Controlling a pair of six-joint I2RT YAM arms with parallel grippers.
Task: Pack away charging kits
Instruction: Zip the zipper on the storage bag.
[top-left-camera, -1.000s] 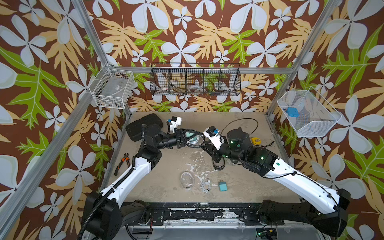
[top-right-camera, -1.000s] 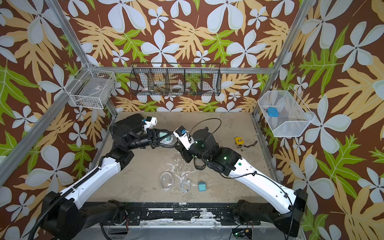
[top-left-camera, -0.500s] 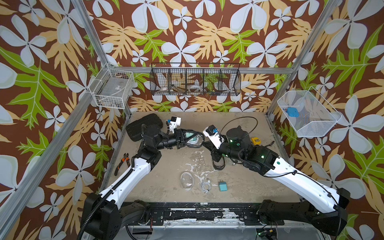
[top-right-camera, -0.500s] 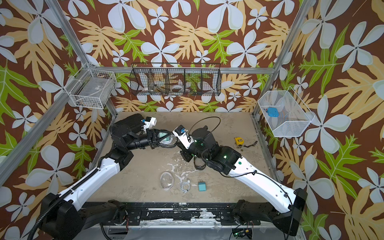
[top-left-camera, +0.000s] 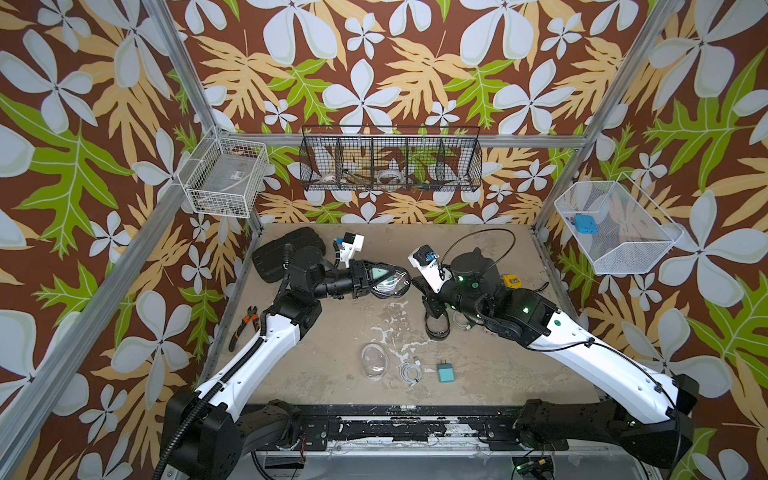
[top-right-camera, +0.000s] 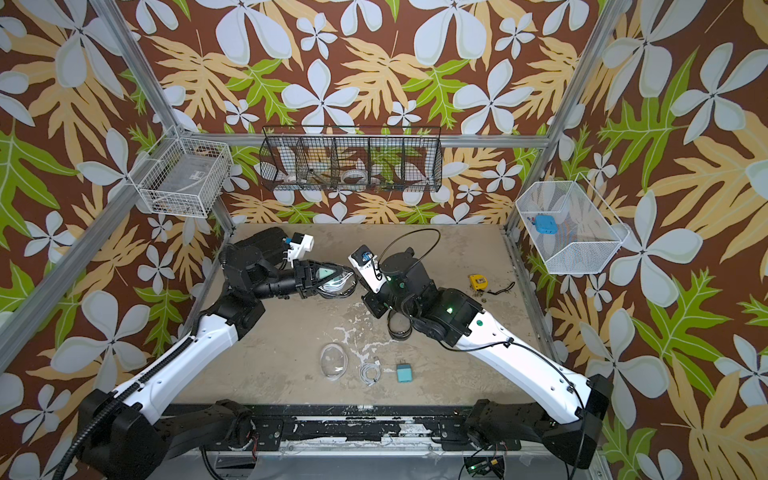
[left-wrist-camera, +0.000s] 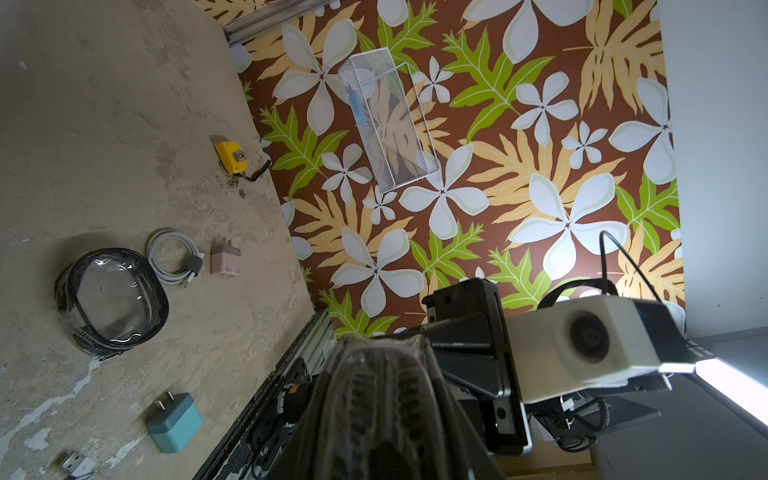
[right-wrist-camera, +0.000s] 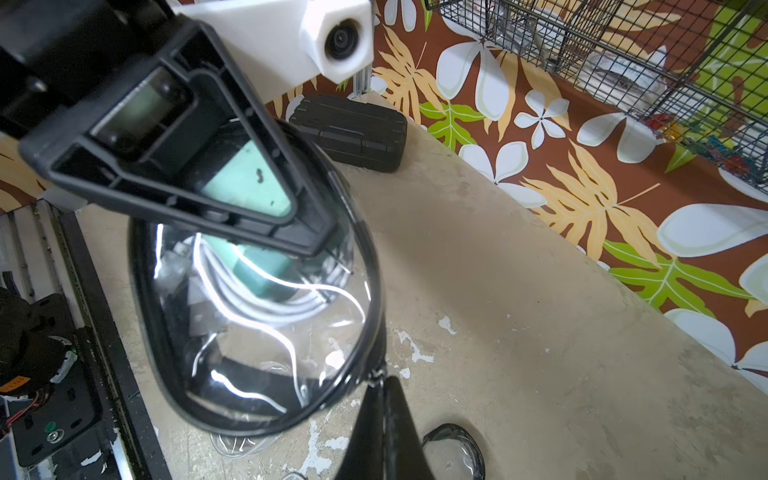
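Your left gripper is clamped on the raised pouch, an oval of glossy, wrinkled clear film edged by a black zip rim. It is held off the table, between the 2 arms. Through its film you can see the mint plug, a smooth matte block, lying against a white cable wound in a loose ring. Your right gripper has its 2 black fingers pressed together. Their tip touches the rim of the raised pouch at its narrow end, and you cannot tell whether anything is pinched there. The table is a rough, mottled beige slab with chipped white patches. On it, partly hidden by the right arm in both top views, lies the flat pouch, the same black-rimmed oval with a shiny clear face. Near it sits a pale coiled cable bound by a grey band, and just beside that is the pink plug, a small rounded square. Nearer the front edge you have a row: an all-clear pouch, a thin white coil and the teal plug with its 2 prongs. Each is near its neighbour but not touching it. The black ribbed hard case rests at the back left corner.
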